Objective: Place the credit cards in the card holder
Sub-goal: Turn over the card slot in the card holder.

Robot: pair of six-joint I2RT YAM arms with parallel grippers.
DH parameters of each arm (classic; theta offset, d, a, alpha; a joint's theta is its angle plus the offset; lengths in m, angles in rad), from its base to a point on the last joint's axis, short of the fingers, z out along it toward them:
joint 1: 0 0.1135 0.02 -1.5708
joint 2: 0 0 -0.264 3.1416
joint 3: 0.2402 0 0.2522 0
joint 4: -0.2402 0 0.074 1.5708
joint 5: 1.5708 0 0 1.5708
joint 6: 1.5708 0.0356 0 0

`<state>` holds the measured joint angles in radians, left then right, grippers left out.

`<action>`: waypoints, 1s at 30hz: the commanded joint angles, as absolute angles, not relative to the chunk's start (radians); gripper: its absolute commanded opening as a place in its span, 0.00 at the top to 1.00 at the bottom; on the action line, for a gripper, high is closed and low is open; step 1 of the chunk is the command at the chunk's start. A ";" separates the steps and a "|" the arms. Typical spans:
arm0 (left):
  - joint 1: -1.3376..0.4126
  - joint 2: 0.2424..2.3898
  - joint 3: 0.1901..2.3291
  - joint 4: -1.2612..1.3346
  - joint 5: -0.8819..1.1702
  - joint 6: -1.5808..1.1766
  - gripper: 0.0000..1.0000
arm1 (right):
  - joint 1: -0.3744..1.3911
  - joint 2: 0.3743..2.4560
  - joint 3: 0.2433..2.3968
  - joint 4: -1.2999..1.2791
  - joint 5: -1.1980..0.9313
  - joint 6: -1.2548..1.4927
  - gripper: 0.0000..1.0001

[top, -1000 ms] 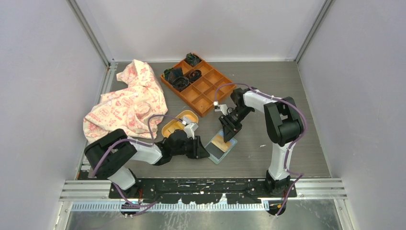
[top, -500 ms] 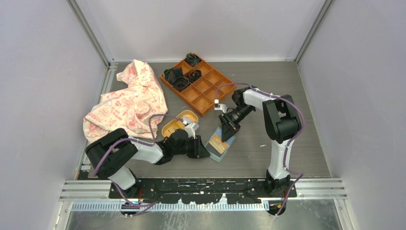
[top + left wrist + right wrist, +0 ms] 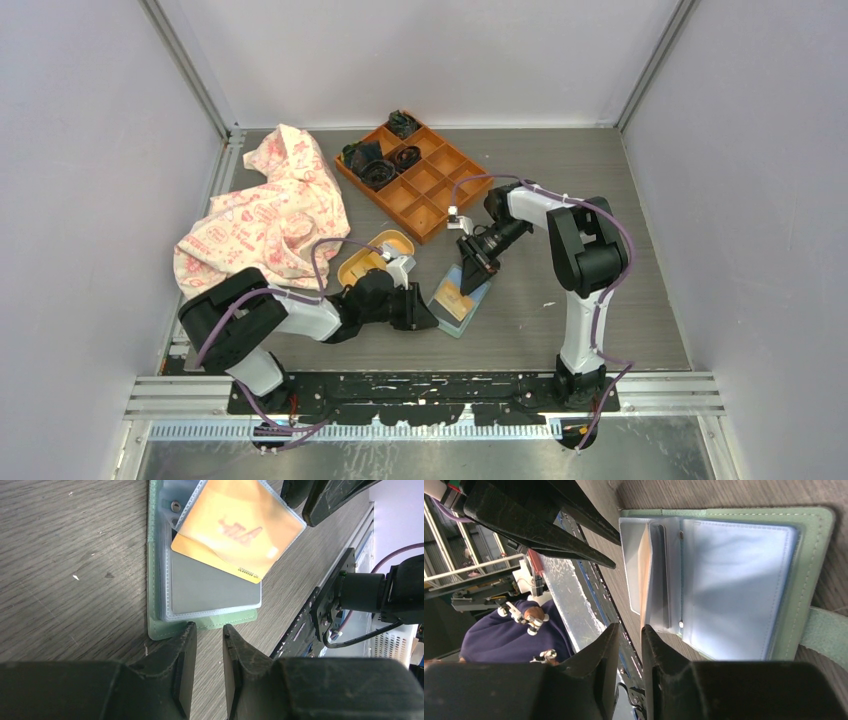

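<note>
- The card holder (image 3: 154, 570) lies open and flat on the table (image 3: 75, 555). Its near green edge is just ahead of the left gripper (image 3: 208, 629).
- An orange card (image 3: 216, 559) sits partway in a clear sleeve (image 3: 250, 510) that is raised off the stack, with its exposed end pointing toward the left jaws. A grey card (image 3: 210, 590) lies fully pocketed beneath.
- The raised sleeve probably gives the card room to slide home, so the step in hand looks like seating it.
- The right gripper (image 3: 629, 630) reaches in low from the far side with its jaws narrow. The sleeve stands edge-on right at their tips, and I cannot tell whether they pinch it or merely prop it.
- The left arm lies low along the table. Its jaws are drawn almost together on nothing, likely bracing the holder against sliding.
</note>
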<state>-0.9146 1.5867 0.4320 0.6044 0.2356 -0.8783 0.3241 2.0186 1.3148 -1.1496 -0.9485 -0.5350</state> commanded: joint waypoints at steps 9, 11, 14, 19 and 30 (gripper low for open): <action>-0.917 1.580 0.470 0.565 0.204 -0.852 0.76 | 0.330 2.030 1.327 -1.108 -0.988 -0.469 0.81; -0.917 1.577 0.475 0.556 0.202 -0.849 0.76 | 0.335 2.032 1.327 -1.101 -0.977 -0.462 0.81; -0.917 1.577 0.479 0.554 0.203 -0.847 0.77 | 0.346 2.030 1.324 -1.079 -0.938 -0.441 0.82; -0.917 1.570 0.482 0.549 0.204 -0.847 0.77 | 0.355 2.011 1.319 -1.032 -0.888 -0.406 0.91; -0.901 1.389 0.477 0.404 0.168 -0.719 0.63 | 0.354 1.964 1.312 -0.996 -0.863 -0.395 0.99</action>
<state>-0.9134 1.4837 0.4561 0.4656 0.2024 -0.8158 0.3473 2.0243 1.3067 -1.0092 -0.8558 -0.4049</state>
